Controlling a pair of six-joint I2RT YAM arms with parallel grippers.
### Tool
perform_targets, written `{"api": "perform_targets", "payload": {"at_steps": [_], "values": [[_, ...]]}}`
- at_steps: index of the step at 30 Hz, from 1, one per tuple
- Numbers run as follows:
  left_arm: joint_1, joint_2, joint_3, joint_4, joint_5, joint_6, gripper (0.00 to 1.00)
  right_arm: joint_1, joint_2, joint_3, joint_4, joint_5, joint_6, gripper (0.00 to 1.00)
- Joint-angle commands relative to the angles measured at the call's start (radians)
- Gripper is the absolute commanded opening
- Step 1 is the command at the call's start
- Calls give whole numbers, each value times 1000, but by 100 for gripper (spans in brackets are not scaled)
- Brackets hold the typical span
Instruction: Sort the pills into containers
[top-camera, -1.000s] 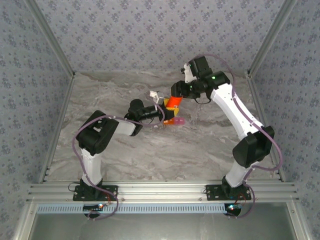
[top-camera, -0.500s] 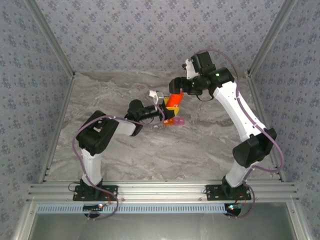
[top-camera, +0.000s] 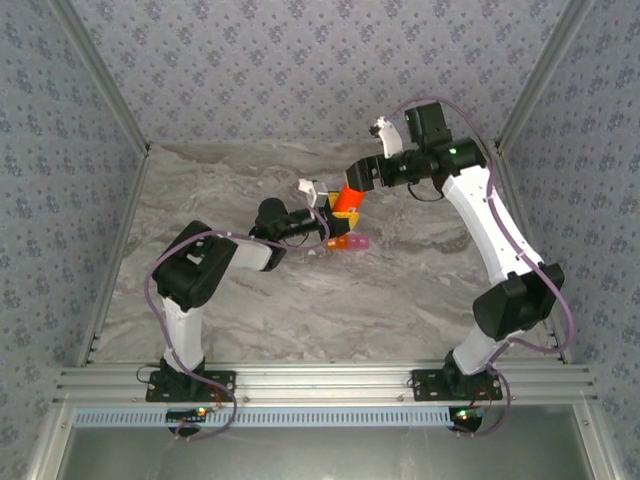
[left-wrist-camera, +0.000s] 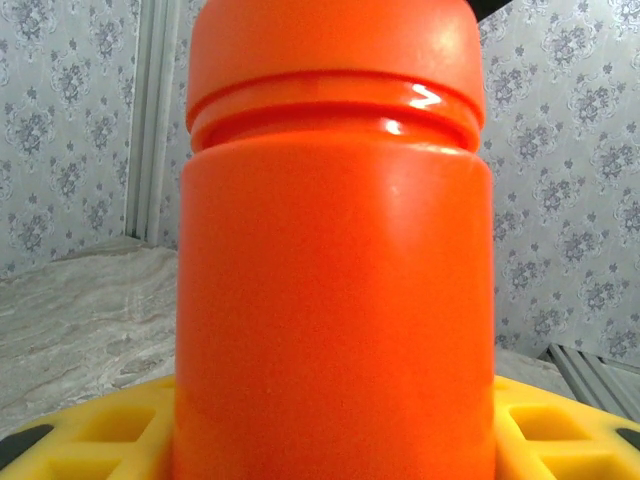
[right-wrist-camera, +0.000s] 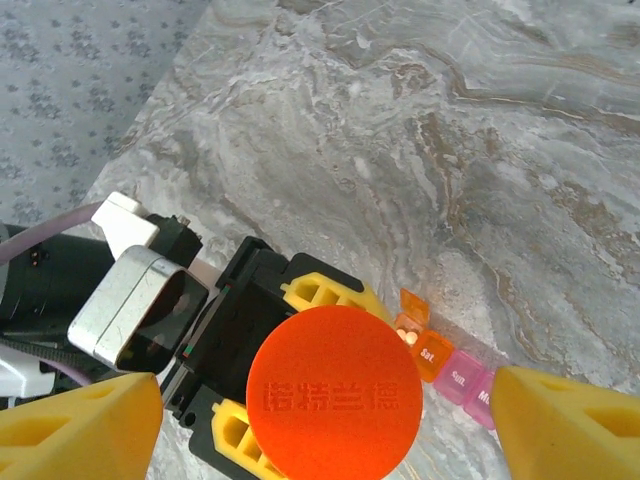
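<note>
The marble table (top-camera: 420, 290) is occupied at mid-depth by both arms. The right gripper (top-camera: 355, 178) has been spread wide and drawn back from the orange pill bottle (top-camera: 347, 203), with its fingers clear of the cap (right-wrist-camera: 335, 390). The bottle is clamped upright by the left gripper (top-camera: 335, 215). The cap is still seated, so a fresh grip to unscrew it is judged necessary. The pill box (right-wrist-camera: 450, 365) lies on the table just beside the bottle, its orange cell open.
</note>
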Motion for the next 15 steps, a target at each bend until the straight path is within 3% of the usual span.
{"api": "perform_targets", "payload": {"at_steps": [1, 15], "values": [[-7, 2, 34, 66, 10, -13, 0, -6, 31, 28, -11, -72, -48, 87], [-7, 3, 36, 66, 10, -13, 0, 0, 47, 6, 0, -89, -41, 81]]}}
